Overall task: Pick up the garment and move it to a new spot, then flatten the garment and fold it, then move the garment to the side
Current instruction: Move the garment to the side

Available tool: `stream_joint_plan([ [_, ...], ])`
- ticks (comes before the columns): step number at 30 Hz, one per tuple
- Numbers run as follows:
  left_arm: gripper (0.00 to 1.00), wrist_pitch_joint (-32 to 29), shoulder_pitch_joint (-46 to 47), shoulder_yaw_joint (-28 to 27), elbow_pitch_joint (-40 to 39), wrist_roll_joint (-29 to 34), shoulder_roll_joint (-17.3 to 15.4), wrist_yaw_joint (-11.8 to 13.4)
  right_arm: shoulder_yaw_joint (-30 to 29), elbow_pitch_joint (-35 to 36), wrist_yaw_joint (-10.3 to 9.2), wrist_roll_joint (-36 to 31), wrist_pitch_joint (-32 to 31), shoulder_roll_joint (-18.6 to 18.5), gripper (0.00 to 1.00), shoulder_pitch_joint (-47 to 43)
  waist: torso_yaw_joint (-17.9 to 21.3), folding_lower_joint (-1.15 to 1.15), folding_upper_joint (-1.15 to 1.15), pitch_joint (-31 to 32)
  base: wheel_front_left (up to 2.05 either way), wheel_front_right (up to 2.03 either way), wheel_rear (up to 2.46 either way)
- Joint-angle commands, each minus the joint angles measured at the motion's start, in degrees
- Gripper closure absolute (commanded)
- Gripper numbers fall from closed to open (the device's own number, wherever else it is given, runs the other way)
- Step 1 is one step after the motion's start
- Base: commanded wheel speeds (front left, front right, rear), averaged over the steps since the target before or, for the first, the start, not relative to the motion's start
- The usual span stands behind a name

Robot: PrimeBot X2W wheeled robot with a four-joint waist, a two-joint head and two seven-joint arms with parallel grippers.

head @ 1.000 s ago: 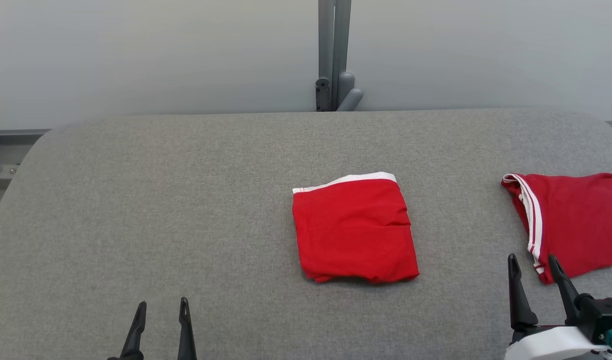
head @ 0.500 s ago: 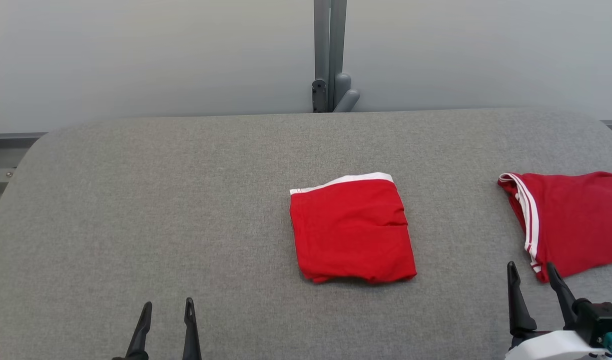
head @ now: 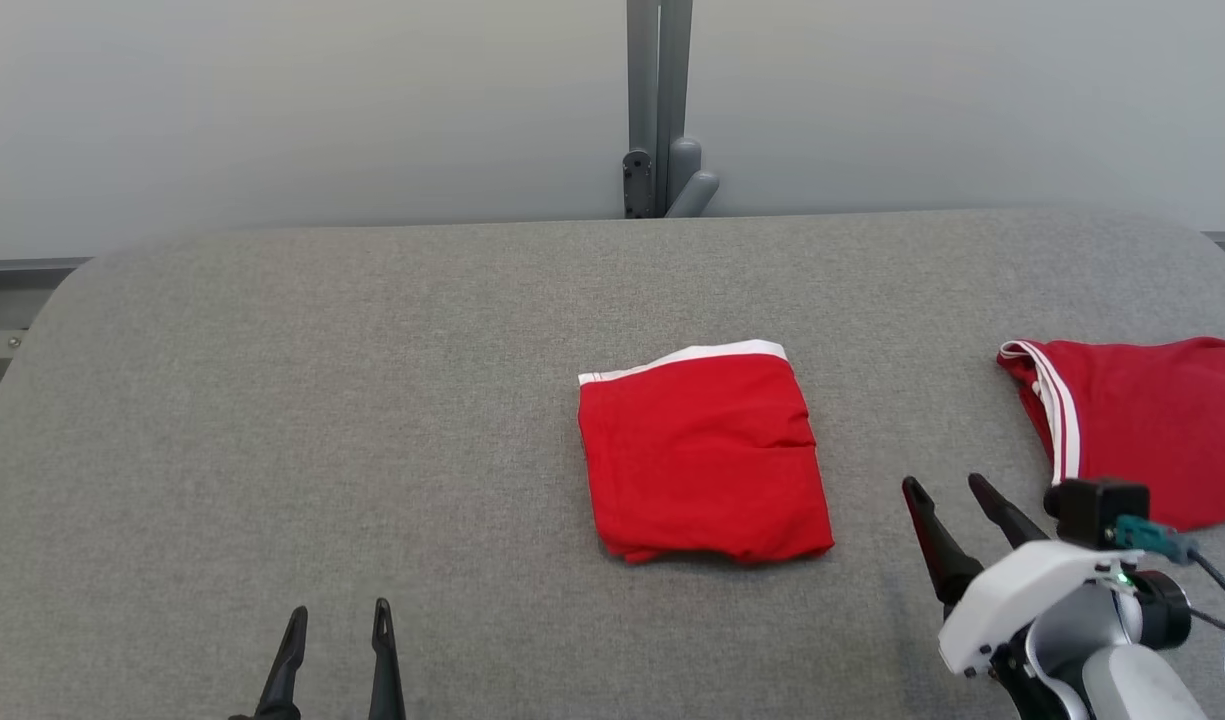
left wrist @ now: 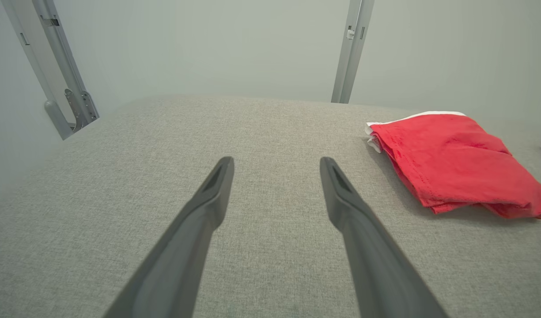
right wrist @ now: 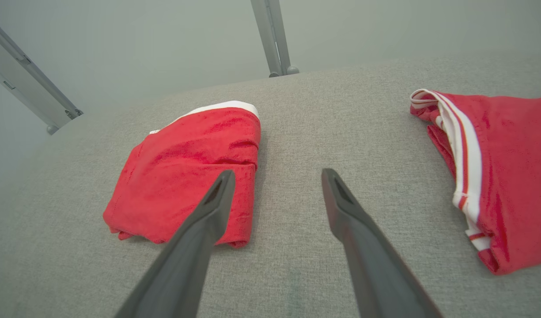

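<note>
A red garment with a white band [head: 704, 455] lies folded into a neat rectangle at the middle of the grey table [head: 372, 400]. It also shows in the left wrist view [left wrist: 451, 161] and the right wrist view [right wrist: 188, 170]. My right gripper [head: 947, 490] hovers open just right of the folded garment, tilted toward it, holding nothing; in the right wrist view [right wrist: 274, 179] its left finger overlaps the garment's right edge. My left gripper [head: 337, 620] is open near the front edge, well left of the garment, with nothing between its fingers [left wrist: 274, 165].
A second red garment with white stripes [head: 1142, 425] lies folded at the table's right edge, seen also in the right wrist view [right wrist: 495, 168]. A grey metal post [head: 657, 110] stands behind the table against a pale wall.
My right gripper has swung left from the front right corner toward the folded garment, its white wrist now showing. The left gripper has barely moved.
</note>
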State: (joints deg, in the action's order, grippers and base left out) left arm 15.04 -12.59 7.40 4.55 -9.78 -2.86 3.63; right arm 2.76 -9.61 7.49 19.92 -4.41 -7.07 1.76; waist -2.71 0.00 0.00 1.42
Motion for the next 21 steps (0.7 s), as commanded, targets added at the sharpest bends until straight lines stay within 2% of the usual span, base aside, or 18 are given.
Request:
stream_joint_plan([
  [1, 0.00, 0.16, -0.12, 0.05, 0.17, -0.04, -0.11, 0.18, 0.19, 0.34, -0.02, 0.65, -1.82, -0.07, 0.00, 1.19, 0.00, 0.00, 0.00, -0.22, 0.00, 0.00, 0.00],
  [5, 0.00, 0.16, 0.56, 0.77, 0.40, -0.52, -0.12, 0.12, 1.15, -1.20, -0.02, 1.09, -11.43, 0.60, 0.00, 6.31, -0.20, 0.00, 0.00, -0.94, 0.00, 0.00, 0.00],
  [9, 0.00, 0.16, 1.39, 1.30, 0.82, -0.42, -0.11, -0.21, 1.13, -6.75, -0.02, 0.04, -16.87, 1.77, 0.00, 11.47, -0.83, 0.00, 0.00, -1.54, 0.00, 0.00, 0.00],
  [19, 0.00, 0.16, 4.15, 1.30, 1.51, 0.11, -0.12, -1.44, -0.89, -23.66, -0.01, -1.63, -18.40, 3.91, 0.00, 24.74, -3.19, 0.00, 0.00, -5.28, 0.00, 0.00, 0.00],
  [20, 0.00, 0.15, 4.99, 1.44, 1.96, 0.35, -0.11, -1.96, -1.85, -29.19, -0.01, -0.74, -18.06, 4.06, 0.00, 28.03, -3.87, 0.00, 0.00, -6.52, 0.00, 0.00, 0.00],
  [21, 0.00, 0.16, 5.31, 1.43, 2.05, 0.43, -0.12, -2.14, -1.50, -30.84, -0.01, -0.68, -17.84, 4.12, 0.00, 29.07, -4.10, 0.00, 0.00, -6.88, 0.00, 0.00, 0.00],
])
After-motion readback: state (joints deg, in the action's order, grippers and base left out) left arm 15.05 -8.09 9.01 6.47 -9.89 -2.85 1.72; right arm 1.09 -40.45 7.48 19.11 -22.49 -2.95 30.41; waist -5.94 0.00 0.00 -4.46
